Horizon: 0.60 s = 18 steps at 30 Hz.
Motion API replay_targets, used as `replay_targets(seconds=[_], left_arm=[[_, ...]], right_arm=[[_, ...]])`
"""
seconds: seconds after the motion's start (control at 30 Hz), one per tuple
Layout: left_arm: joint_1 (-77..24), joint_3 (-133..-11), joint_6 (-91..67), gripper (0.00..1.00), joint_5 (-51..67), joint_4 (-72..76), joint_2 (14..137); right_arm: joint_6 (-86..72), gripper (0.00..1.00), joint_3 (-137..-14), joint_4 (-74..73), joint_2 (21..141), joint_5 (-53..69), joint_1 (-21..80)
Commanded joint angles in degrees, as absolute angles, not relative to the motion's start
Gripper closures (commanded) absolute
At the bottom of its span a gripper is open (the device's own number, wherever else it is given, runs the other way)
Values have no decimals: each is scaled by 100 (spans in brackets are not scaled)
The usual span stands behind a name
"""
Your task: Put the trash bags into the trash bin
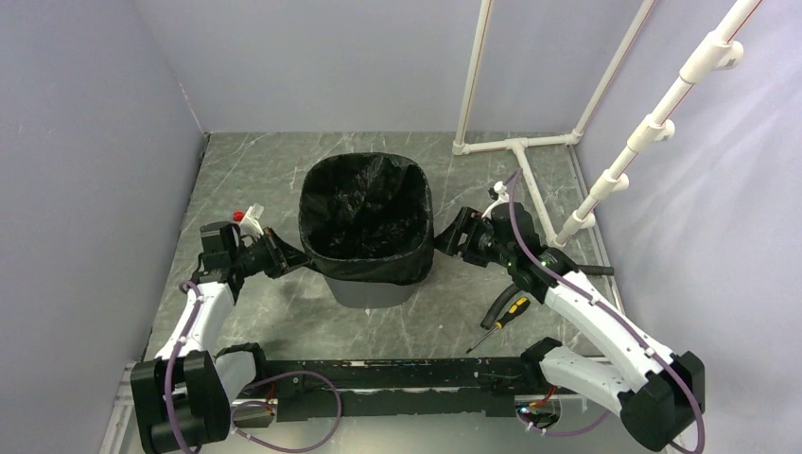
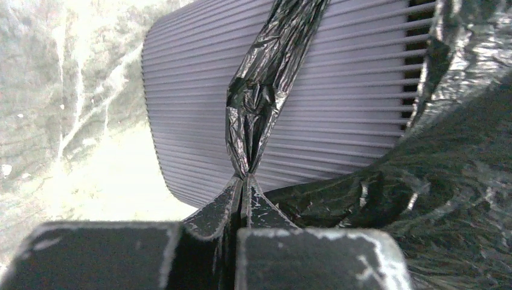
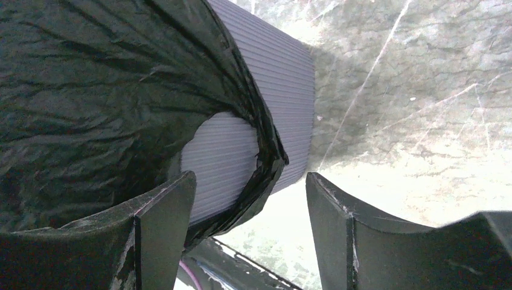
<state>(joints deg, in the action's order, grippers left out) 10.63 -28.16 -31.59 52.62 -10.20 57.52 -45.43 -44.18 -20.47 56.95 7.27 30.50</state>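
The grey ribbed trash bin (image 1: 371, 289) stands mid-table. The glossy black trash bag (image 1: 367, 210) lines it and is folded down over the rim. My left gripper (image 1: 287, 255) is at the bin's left side, shut on a pulled-out strip of the bag (image 2: 258, 90) against the bin wall (image 2: 338, 121). My right gripper (image 1: 454, 238) is at the bin's right side, open. In the right wrist view the bag's hanging edge (image 3: 265, 175) lies between the fingers (image 3: 163, 223), touching neither, with the bin wall (image 3: 284, 78) behind it.
A yellow-and-black screwdriver (image 1: 499, 320) lies on the table right of the bin, near my right arm. A white pipe frame (image 1: 515, 142) stands at the back right. Grey walls close in the left and back sides.
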Motion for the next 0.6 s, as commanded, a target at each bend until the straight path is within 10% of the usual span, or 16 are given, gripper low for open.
replay_targets(seconds=[0.0,0.07,0.2,0.57], left_arm=[[1020,-2644,-3419,82,5460,-445,5719],[1020,-2685,-3453,58,5278,-618,5452],[1015,-3032,-3202,39,4606,-1539,4997],[1020,-3660,-3215,30,3299,-2605,4170]], right_arm=[[-4828,28,-4272,-1838,5395,745,3029],[-4862,27,-4272,-1833,5414,903,3023],[-5051,27,-4120,-1691,5529,1277,3022],[-5422,26,-3876,-1390,5402,1437,3023]])
